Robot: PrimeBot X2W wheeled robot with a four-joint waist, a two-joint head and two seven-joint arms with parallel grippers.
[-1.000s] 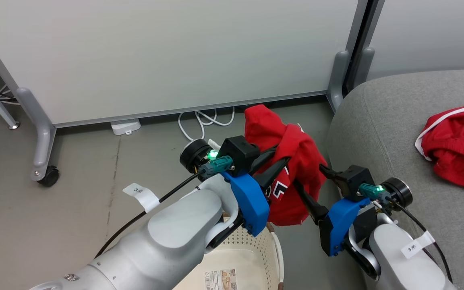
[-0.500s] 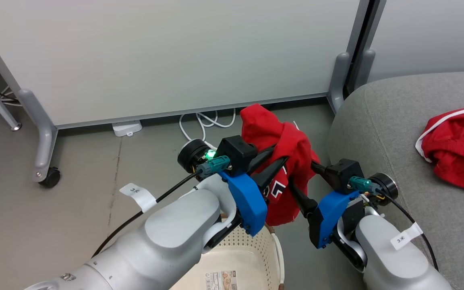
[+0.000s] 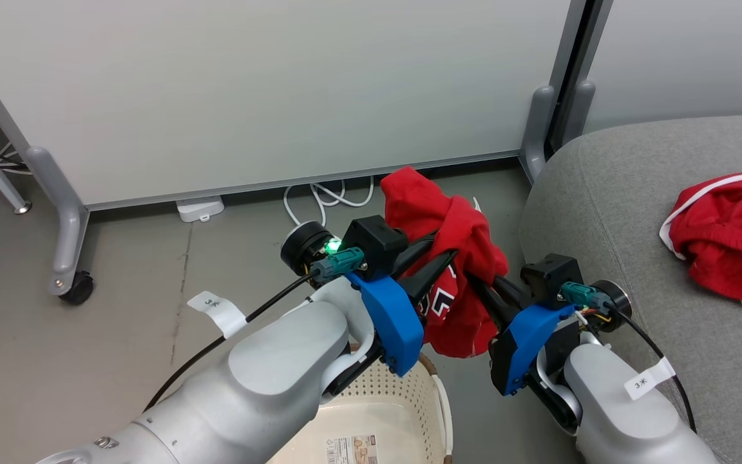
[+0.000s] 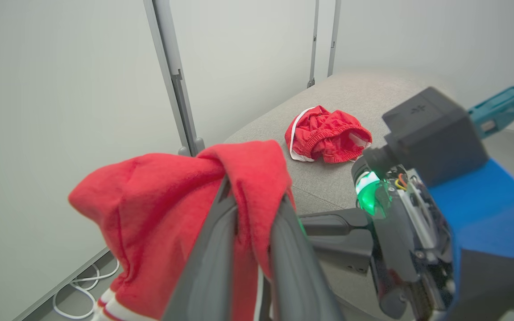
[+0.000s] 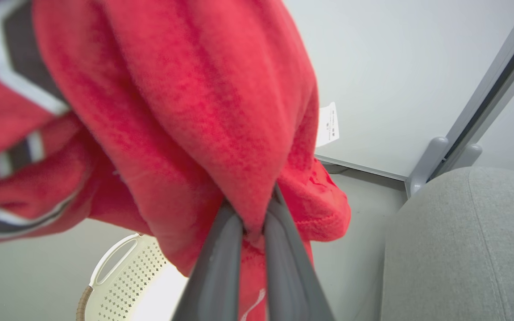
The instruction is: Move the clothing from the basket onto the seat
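Jersey (image 3: 464, 229), black-and-white numeral (image 3: 438, 299) partly hidden

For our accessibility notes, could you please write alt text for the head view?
The left hand and right hand both grip a red jersey, held up over the floor just past a cream basket and left of a grey couch. Red shorts lie on the couch.

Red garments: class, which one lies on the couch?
The shorts with white piping lie on the couch; the jersey hangs from the left gripper and right gripper.
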